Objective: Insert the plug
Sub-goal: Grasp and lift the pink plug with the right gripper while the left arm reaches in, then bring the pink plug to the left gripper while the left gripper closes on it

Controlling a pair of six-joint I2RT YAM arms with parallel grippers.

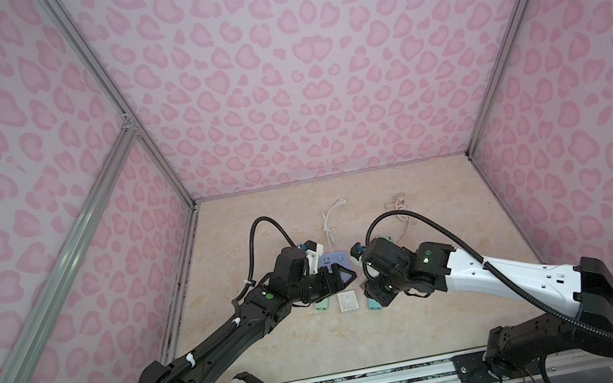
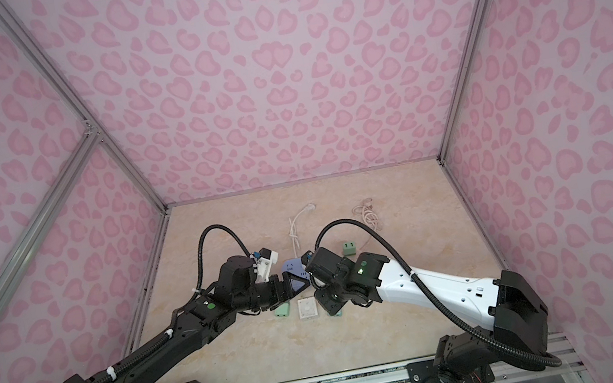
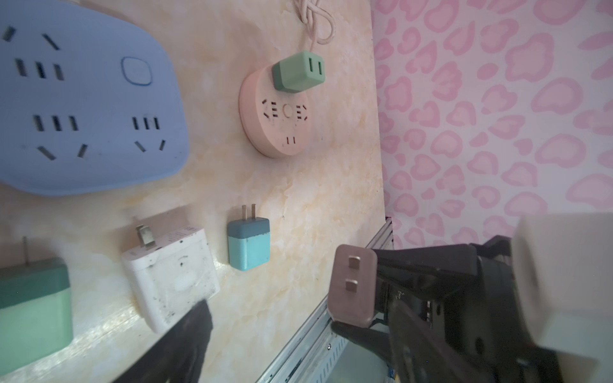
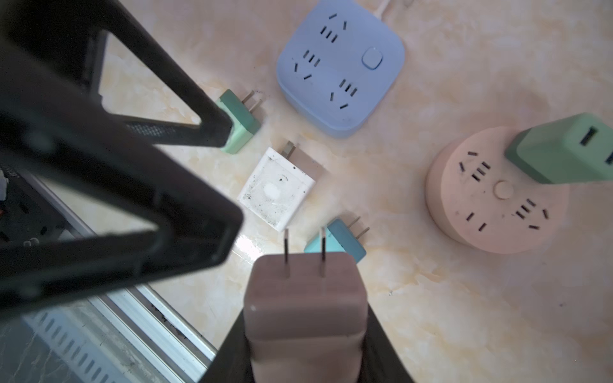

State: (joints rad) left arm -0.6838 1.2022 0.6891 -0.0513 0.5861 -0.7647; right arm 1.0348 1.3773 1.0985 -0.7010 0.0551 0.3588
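Observation:
My right gripper (image 4: 305, 331) is shut on a brown plug (image 4: 305, 298), black fingers (image 4: 381, 348) on both its sides, two prongs pointing away from the wrist, above the table. The same plug (image 3: 353, 285) shows prongs-on in the left wrist view. In both top views the arm hides it. My left gripper (image 1: 346, 276) stands open just left of it, nothing between its fingers (image 4: 215, 132). A blue square socket block (image 4: 341, 66) lies beyond. A pink round socket (image 4: 491, 199) to the right carries a green charger (image 4: 564, 152).
Three loose plugs lie on the marble table (image 1: 462, 301): a green one (image 4: 238, 122), a white one (image 4: 275, 189) and a teal one (image 4: 338, 242). Coiled cords (image 1: 398, 206) trail toward the back. Pink patterned walls (image 1: 598, 110) and a metal front rail (image 1: 370, 380) close in the workspace.

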